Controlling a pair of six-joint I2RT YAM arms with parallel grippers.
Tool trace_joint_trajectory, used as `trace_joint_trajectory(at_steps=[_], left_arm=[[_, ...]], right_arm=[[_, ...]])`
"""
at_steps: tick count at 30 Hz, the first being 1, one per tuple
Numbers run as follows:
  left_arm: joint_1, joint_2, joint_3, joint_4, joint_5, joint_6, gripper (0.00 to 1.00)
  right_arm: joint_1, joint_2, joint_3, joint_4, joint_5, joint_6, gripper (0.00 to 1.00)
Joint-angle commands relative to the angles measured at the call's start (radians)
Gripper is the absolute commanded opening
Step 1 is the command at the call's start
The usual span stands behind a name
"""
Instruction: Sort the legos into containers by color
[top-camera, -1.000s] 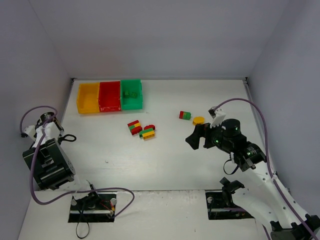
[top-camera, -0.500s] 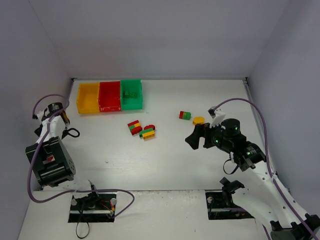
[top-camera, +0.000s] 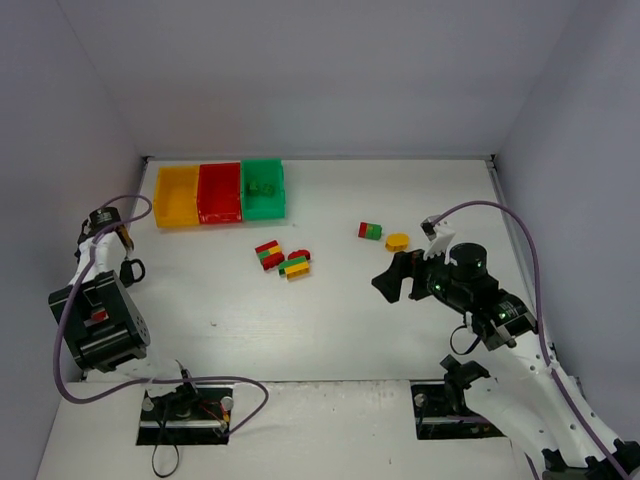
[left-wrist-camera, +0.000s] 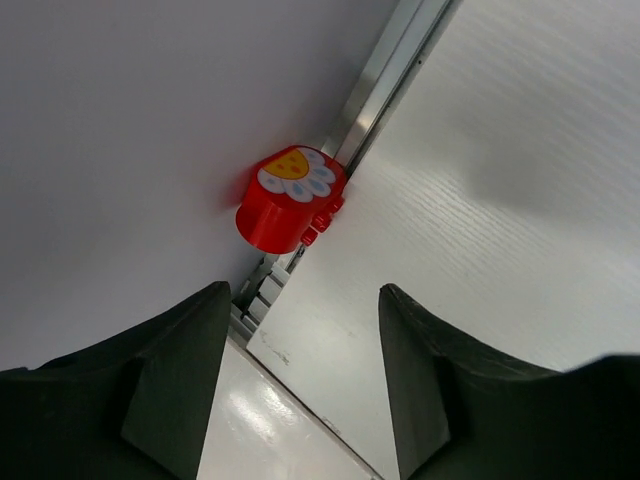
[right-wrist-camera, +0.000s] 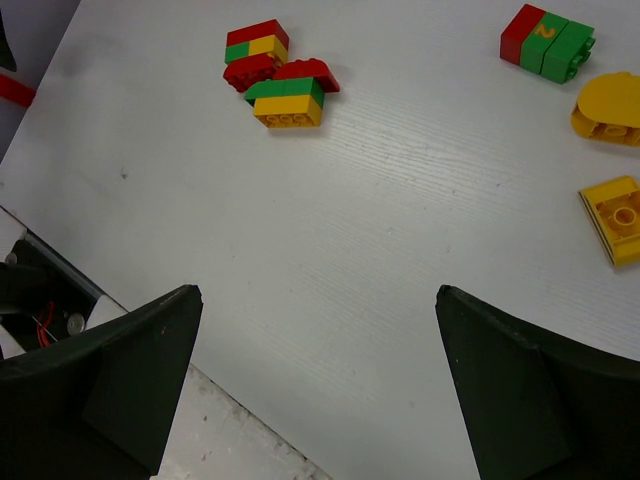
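We judge a pick in hand: left gripper (left-wrist-camera: 300, 300), jaws apart and empty, faces a red round brick (left-wrist-camera: 290, 200) against the wall (left-wrist-camera: 120, 120) (flower-printed top). Next: advance, clench, carry to the containers (top-camera: 220, 217). Right gripper (right-wrist-camera: 318, 295) gapes empty near the other legos (right-wrist-camera: 280, 75).

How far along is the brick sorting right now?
Barely begun. Done: one green brick lies in the green bin; nothing shows in the red bin or yellow bin. In hand: nothing; the left tool stands open facing a red round brick at the edge of the table, the right tool open near the other legos. Left: a mixed clump, a second clump, a red-green piece and a yellow round brick lie loose.
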Motion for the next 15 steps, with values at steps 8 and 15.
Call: trace_joint_trajectory(at_steps=[8,15], left_arm=[[0.078,0.000,0.010,0.036,0.133,0.155,0.66],[0.108,0.007,0.004,0.030,0.168,0.194,0.66]], right_arm=[[0.009,0.022,0.003,0.055,-0.030,0.002,1.00],[0.009,0.020,-0.003,0.050,-0.027,-0.003,1.00]])
